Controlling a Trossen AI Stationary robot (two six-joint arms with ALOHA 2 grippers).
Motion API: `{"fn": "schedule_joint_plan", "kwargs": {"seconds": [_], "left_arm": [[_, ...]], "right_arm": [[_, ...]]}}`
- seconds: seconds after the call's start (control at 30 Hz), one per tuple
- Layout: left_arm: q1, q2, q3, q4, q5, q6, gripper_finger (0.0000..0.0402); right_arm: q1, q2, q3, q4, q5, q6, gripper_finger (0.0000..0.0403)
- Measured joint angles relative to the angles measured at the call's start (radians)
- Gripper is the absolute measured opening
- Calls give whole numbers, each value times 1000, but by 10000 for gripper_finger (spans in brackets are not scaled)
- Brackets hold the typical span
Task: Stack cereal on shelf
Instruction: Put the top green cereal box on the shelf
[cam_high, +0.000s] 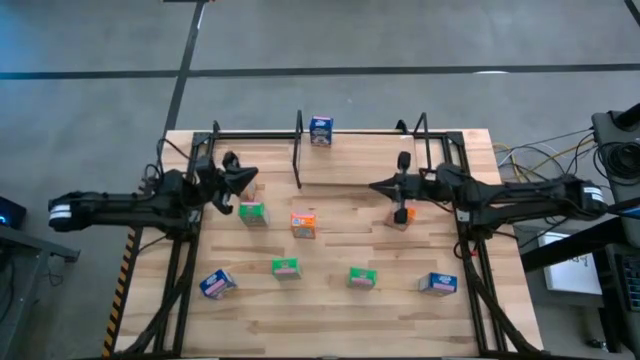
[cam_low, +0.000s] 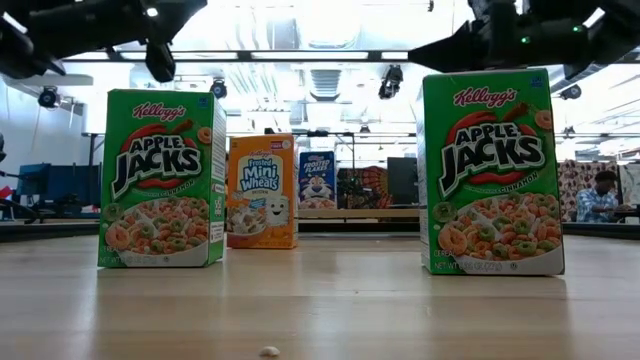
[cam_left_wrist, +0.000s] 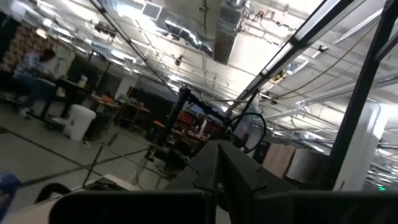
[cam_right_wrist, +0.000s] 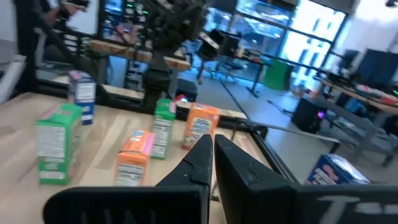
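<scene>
Small cereal boxes stand upright on the wooden table: green ones (cam_high: 252, 212) (cam_high: 285, 267) (cam_high: 361, 278), orange ones (cam_high: 303, 223) (cam_high: 403, 215), and blue ones (cam_high: 217, 284) (cam_high: 437, 284). Another blue box (cam_high: 320, 130) stands at the far edge, on the shelf (cam_high: 355, 160) with its black posts. My left gripper (cam_high: 250, 178) hovers shut above the table's left side. My right gripper (cam_high: 378, 186) hovers shut in front of the shelf, pointing left. The low view shows two green boxes (cam_low: 160, 180) (cam_low: 490, 170) in front and both arms overhead.
Larger black side frames (cam_high: 180, 260) (cam_high: 480, 270) run along the table's left and right edges. Bare wood lies along the near edge (cam_high: 320, 330). Cables and equipment (cam_high: 600, 150) sit beyond the right side. A seated person (cam_low: 600, 195) shows in the room behind.
</scene>
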Motion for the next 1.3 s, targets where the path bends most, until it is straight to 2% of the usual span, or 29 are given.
{"fn": "schedule_joint_plan", "kwargs": {"seconds": [0.2,0.33,0.53,0.63,0.87,0.97,1.1,1.3], "left_arm": [[-43,86,99,-9,14,-58,0],[-72,146,197,-133,64,-60,0],[-112,245,373,-552,74,-51,0],[-131,301,479,-814,74,-50,0],[-148,466,775,-1645,73,-41,0],[-148,539,853,-1894,63,-23,3],[-148,603,881,-2023,44,22,28],[-156,638,880,-2039,44,133,99]], "right_arm": [[0,-57,-33,22,-27,-3,9],[0,-91,-72,105,-54,-14,9],[0,-151,-80,98,-55,8,9],[0,-169,-80,91,-57,29,9],[0,-175,-80,72,-57,34,9],[0,-175,-80,72,-57,34,9],[0,-175,-80,72,-57,34,9],[0,-175,-80,69,-57,34,9]]}}
